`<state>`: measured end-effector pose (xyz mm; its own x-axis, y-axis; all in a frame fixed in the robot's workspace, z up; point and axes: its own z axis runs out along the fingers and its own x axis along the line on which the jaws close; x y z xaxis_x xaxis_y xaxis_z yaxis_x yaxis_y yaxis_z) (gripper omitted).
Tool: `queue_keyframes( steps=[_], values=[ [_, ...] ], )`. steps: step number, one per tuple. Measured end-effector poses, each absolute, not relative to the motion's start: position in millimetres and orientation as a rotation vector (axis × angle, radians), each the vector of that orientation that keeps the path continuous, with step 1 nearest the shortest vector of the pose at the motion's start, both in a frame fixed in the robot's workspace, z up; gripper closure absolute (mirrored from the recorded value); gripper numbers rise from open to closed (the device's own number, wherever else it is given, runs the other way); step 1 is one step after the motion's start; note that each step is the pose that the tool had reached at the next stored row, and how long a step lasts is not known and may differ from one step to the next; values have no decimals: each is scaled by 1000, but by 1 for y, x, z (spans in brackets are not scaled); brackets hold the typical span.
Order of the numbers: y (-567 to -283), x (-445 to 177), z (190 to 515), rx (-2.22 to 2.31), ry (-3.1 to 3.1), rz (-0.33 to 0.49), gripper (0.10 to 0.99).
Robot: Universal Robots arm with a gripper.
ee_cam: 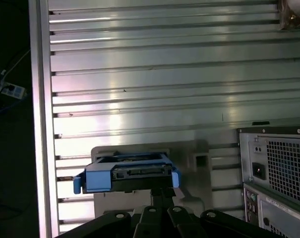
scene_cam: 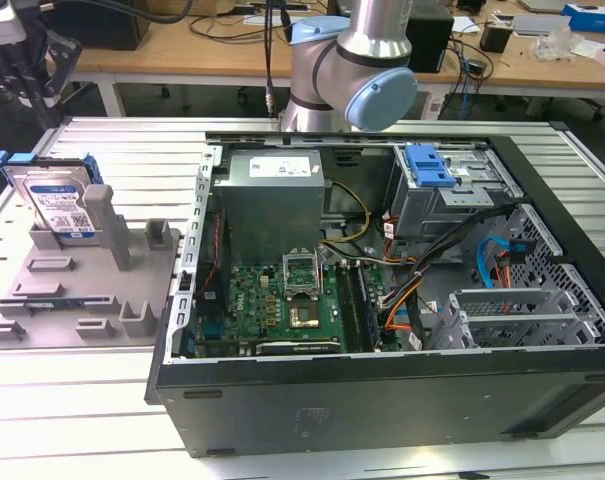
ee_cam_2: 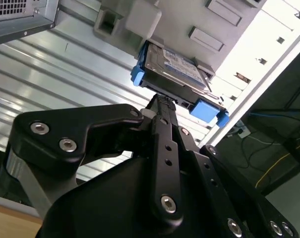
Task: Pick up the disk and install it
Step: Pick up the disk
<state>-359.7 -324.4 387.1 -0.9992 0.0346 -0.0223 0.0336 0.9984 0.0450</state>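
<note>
The disk [scene_cam: 57,200] is a silver drive with a white-and-blue label and a blue bracket. It stands on edge, leaning in a slot of the grey fixture [scene_cam: 82,290], on the exterior view's left. My gripper [scene_cam: 22,75] hangs above and behind it, apart from it. In both wrist views the black fingers point at the disk [ee_cam_2: 177,69] [ee_cam: 127,173] a short way off. The gripper [ee_cam_2: 162,101] [ee_cam: 162,192] looks shut, with nothing between the fingers.
An open computer case [scene_cam: 382,260] lies to the exterior view's right of the fixture, with a grey power-supply box [scene_cam: 272,195], a motherboard [scene_cam: 282,300], loose cables and a drive cage under a blue latch [scene_cam: 429,165]. All rest on a ribbed metal table [ee_cam: 164,74].
</note>
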Motion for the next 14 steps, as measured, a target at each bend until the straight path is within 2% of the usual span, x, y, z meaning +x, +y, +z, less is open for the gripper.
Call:
queue_keyframes(
  steps=[14],
  values=[
    [-324, -360, 385, -454, 3092, 75, 980]
  ],
)
